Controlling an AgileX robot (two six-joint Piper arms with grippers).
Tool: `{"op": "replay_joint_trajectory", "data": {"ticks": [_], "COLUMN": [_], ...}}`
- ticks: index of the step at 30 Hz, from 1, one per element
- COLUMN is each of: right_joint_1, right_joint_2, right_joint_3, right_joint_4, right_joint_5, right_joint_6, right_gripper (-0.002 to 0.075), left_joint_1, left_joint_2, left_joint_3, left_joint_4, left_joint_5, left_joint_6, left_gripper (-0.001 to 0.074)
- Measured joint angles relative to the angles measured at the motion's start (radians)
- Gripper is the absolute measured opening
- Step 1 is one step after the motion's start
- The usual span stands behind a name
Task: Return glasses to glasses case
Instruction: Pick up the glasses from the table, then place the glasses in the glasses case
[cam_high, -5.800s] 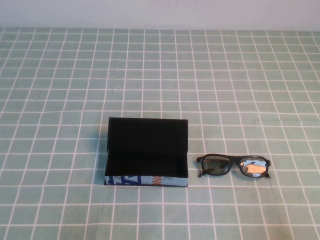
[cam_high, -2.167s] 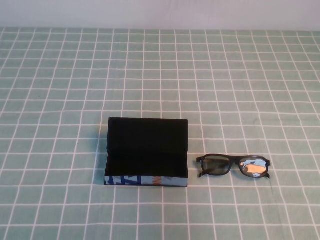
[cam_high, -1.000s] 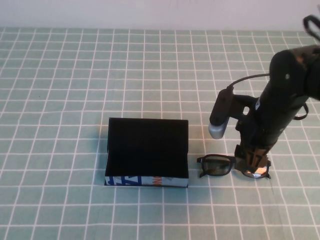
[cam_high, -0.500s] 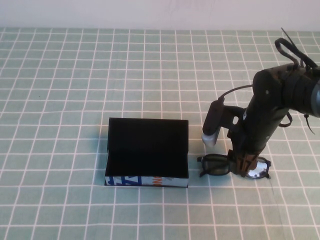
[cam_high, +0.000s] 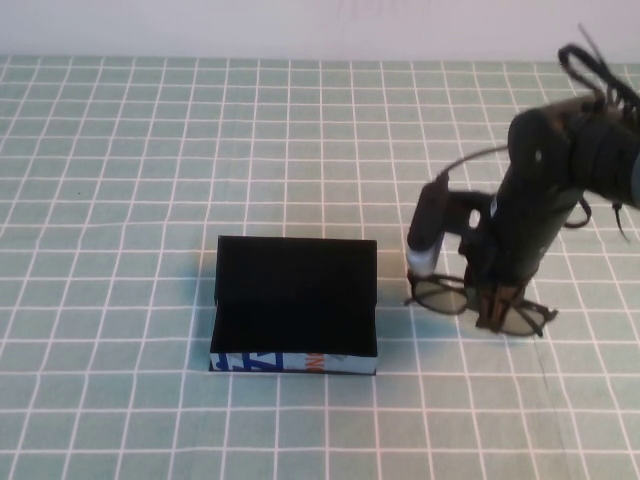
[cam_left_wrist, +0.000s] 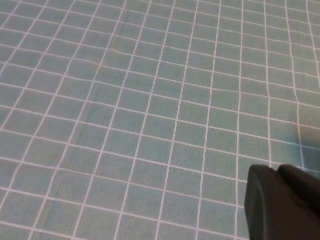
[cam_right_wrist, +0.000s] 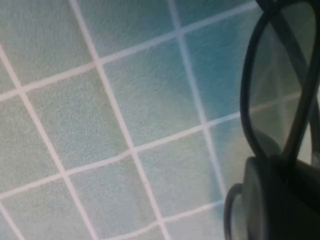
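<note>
The glasses case (cam_high: 294, 305) stands open on the green checked cloth, lid raised, black inside, blue printed front side. The black-framed glasses (cam_high: 443, 294) hang just above the cloth to the right of the case, tilted with the left lens higher. My right gripper (cam_high: 492, 300) is shut on the glasses near the bridge, pointing down; one lens and its frame (cam_right_wrist: 280, 85) show in the right wrist view beside a finger (cam_right_wrist: 280, 200). My left gripper (cam_left_wrist: 285, 205) shows only in the left wrist view, over bare cloth; the case and glasses are out of that view.
The green cloth with white grid lines (cam_high: 200, 150) covers the whole table. A pale wall (cam_high: 300, 25) runs along the far edge. The right arm (cam_high: 545, 190) with its cable stands above the right side of the table.
My right gripper has closed on the glasses and lifted them off the cloth, shifting them slightly up and tilting them. The case has not moved.
</note>
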Motion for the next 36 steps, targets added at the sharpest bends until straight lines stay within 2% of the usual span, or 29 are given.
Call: {"op": "replay_joint_trajectory", "data": {"ticks": [7, 13, 16, 26, 30, 36], "right_joint_1": [0.000, 0.004, 0.041, 0.252, 0.294, 0.299], "right_joint_2": [-0.033, -0.035, -0.035, 0.075, 0.142, 0.191], "right_joint_3": [-0.185, -0.352, -0.393, -0.412, -0.412, -0.412], "right_joint_4": [0.104, 0.320, 0.383, 0.290, 0.208, 0.181], "right_joint_5": [0.140, 0.206, 0.210, 0.218, 0.218, 0.187], "right_joint_6": [0.000, 0.000, 0.000, 0.000, 0.000, 0.000], "right_gripper": [0.0011, 0.0011, 0.0011, 0.0011, 0.0011, 0.0011], "left_joint_1": [0.000, -0.009, -0.030, -0.037, -0.039, -0.039], "left_joint_2": [0.000, 0.000, 0.000, 0.003, 0.003, 0.003], "left_joint_3": [0.000, 0.000, 0.000, 0.000, 0.000, 0.000], "left_joint_4": [0.000, 0.000, 0.000, 0.000, 0.000, 0.000], "left_joint_5": [0.000, 0.000, -0.002, -0.012, -0.012, -0.012], "left_joint_6": [0.000, 0.000, 0.000, 0.000, 0.000, 0.000], "left_gripper": [0.0001, 0.0001, 0.0001, 0.0001, 0.0001, 0.0001]}}
